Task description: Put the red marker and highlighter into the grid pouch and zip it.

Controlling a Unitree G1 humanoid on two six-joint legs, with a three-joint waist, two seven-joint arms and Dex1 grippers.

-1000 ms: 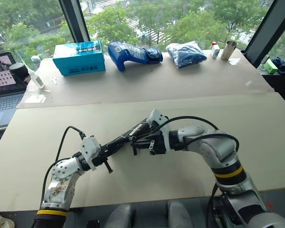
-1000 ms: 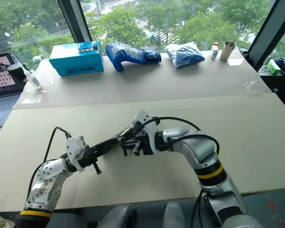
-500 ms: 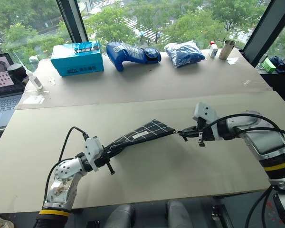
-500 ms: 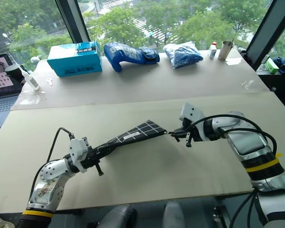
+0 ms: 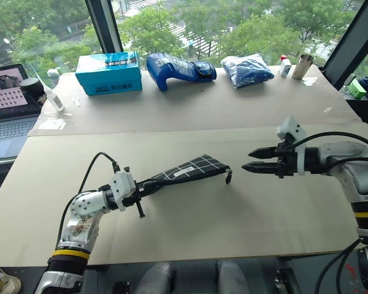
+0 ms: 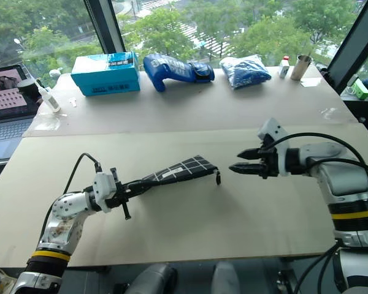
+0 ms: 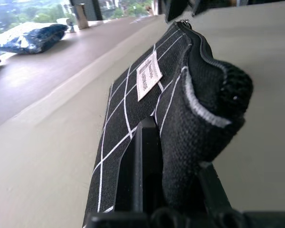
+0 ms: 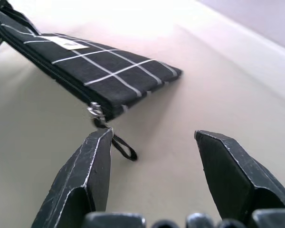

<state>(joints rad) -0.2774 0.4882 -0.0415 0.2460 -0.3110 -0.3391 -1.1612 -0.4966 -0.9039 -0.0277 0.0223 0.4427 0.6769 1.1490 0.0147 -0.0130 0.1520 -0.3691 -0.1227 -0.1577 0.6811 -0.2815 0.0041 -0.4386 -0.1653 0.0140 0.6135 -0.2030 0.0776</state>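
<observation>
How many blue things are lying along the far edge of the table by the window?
3: a light-blue box on the left, a dark-blue glove in the middle, and a blue bag right of it. Nothing else blue shows there.

grid pouch: black, white grid lines, white label
pull strap: black
box: turquoise
glove: blue
bag: dark blue
table: beige
gripper fingers: black

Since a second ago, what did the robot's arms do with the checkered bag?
The right end effector pulled the zipper strap along the grid pouch toward the robot's right, then let go and opened. The left end effector stayed shut on the pouch's other end.
</observation>
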